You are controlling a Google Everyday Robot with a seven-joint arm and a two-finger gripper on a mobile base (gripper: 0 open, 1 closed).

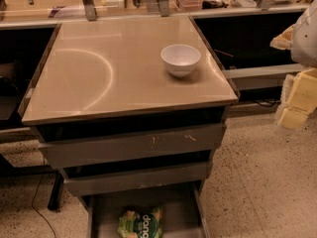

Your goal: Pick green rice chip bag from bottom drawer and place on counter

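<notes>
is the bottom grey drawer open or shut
Open: grey metal bottom drawer pulled out, light-green crinkly chip bag lying inside; gripper at right edge.

tool [296,105] right of counter [99,78]; green rice chip bag [140,224] in bottom drawer [178,209]

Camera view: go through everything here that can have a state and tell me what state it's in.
Bottom drawer: pulled open.
Chip bag: lying flat in the bottom drawer, not gripped.
Upper two drawers: pushed in.
Counter: holds the bowl, no bag on it.
Bowl: upright, looks empty.
Gripper: at the right edge, beside the counter, far from the bag.
</notes>
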